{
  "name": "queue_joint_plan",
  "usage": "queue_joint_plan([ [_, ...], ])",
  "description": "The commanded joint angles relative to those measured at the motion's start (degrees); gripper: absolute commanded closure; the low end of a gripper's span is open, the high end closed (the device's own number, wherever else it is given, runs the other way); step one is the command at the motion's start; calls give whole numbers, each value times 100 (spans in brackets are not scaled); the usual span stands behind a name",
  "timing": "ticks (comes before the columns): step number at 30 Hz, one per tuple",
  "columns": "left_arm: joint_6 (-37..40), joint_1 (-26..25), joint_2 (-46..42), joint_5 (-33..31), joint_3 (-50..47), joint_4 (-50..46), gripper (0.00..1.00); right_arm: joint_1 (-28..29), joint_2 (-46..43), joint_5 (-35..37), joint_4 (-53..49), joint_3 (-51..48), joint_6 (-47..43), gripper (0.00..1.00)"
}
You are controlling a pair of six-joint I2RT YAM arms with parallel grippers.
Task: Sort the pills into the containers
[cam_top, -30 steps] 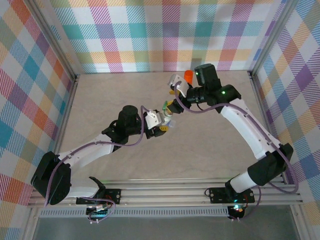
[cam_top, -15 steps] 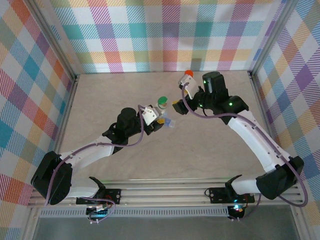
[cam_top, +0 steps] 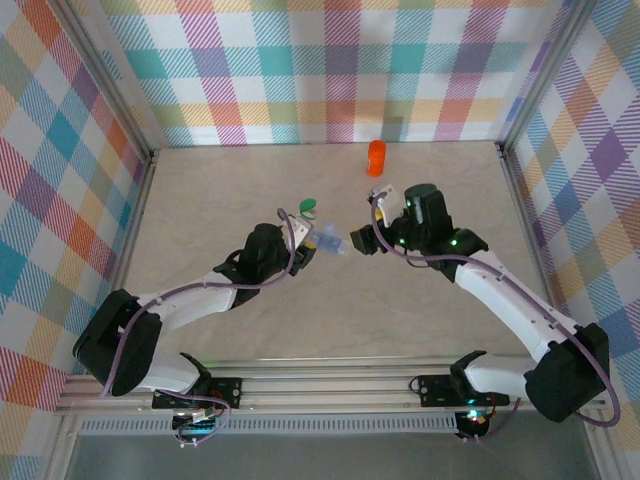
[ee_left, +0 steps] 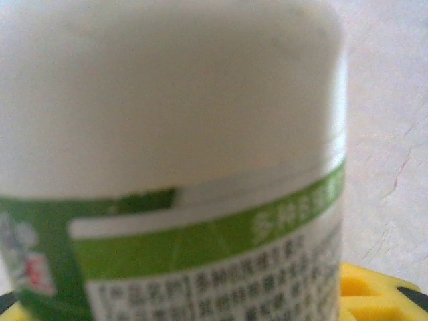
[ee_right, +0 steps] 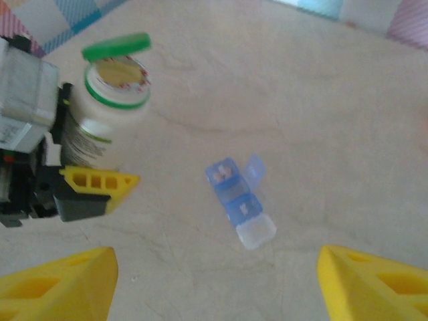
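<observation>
From above, the pale, stone-look tabletop (cam_top: 250, 180) has bright checked walls (cam_top: 300, 70) on three sides. A metal rail (cam_top: 330, 390) runs along the near edge. An orange bottle (cam_top: 376, 157) stands near the back wall, well apart from everything else. The left fingers (cam_top: 300, 242) hold a white bottle (cam_top: 312, 230) with its green cap (cam_top: 307, 208) flipped up. A blue box (cam_top: 336, 243) lies on the tabletop, just beside the right fingers (cam_top: 362, 241).

At the left wrist, the white bottle (ee_left: 174, 120) looks very near and blurry. It has a green band and tiny print. A bit of yellow finger shows low on the right.

At the right wrist, the right fingers (ee_right: 67, 277) stand wide apart, with bare tabletop between them. The blue box (ee_right: 237, 200) lies flat ahead with one little lid open and small pills inside. To the left, apart from the box, the left fingers grip the white bottle, its mouth open.
</observation>
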Motion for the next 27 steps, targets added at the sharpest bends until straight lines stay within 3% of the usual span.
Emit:
queue_joint_plan([
  [1,29,-60,88,-19,-58,-107,100,-16,-367,111,897,-527,569,23],
  [8,360,-60,476,287,419,-929,100,-18,-769,563,1566,-1466,882,23],
  [12,624,-56,779,22,917,-1682,100,-20,-997,829,1749,-1703,937,23],
  [17,1330,-43,1013,-723,929,-1814,100,-13,-1322,1050,1952,-1971,1039,23],
  [27,1635,-25,1633,-871,1314,-2062,100,-18,-1222,976,2115,-2078,1210,23],
])
